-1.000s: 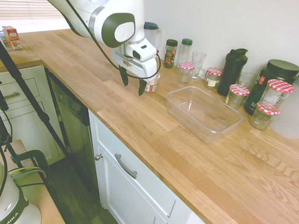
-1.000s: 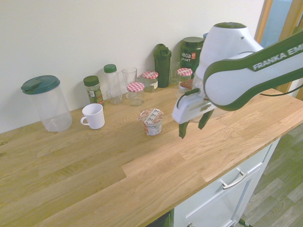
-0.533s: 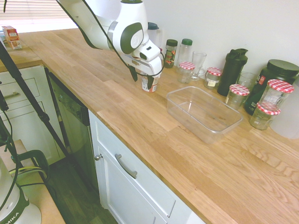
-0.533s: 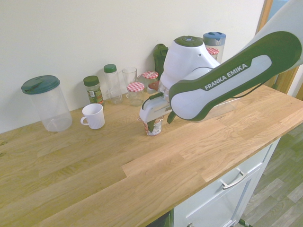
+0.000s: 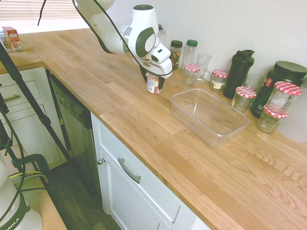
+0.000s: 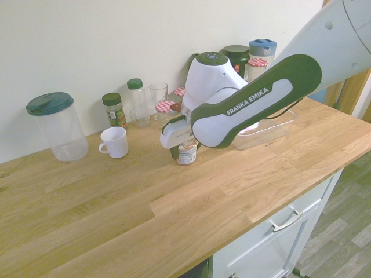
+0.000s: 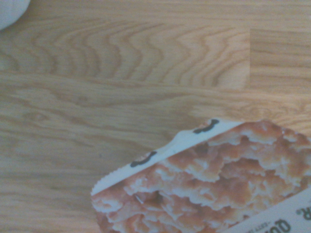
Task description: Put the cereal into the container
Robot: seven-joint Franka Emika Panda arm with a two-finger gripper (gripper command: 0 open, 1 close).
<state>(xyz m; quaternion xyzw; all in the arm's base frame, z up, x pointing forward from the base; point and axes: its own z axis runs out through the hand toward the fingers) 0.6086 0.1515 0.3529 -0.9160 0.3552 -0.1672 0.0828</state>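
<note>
My gripper (image 5: 154, 79) sits right over the cereal (image 5: 153, 85), fingers spread wide on either side of the cup (I seem not to be gripping it, though my wrist hides the contact). The cup stands upright on the wooden counter (image 5: 144, 120). The container (image 5: 209, 116) lies apart at about 4 o'clock from it, near 2 checked-lid jars (image 5: 243, 98).

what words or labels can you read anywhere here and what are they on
"FRANKA EMIKA": on the dark band of the robot arm, in the second exterior view.
Cereal cup: its side label is too small to read; the print on its lid in the wrist view is cut off and blurred.
Spice bottle, black tub, small carton: labels too small to read.
</note>
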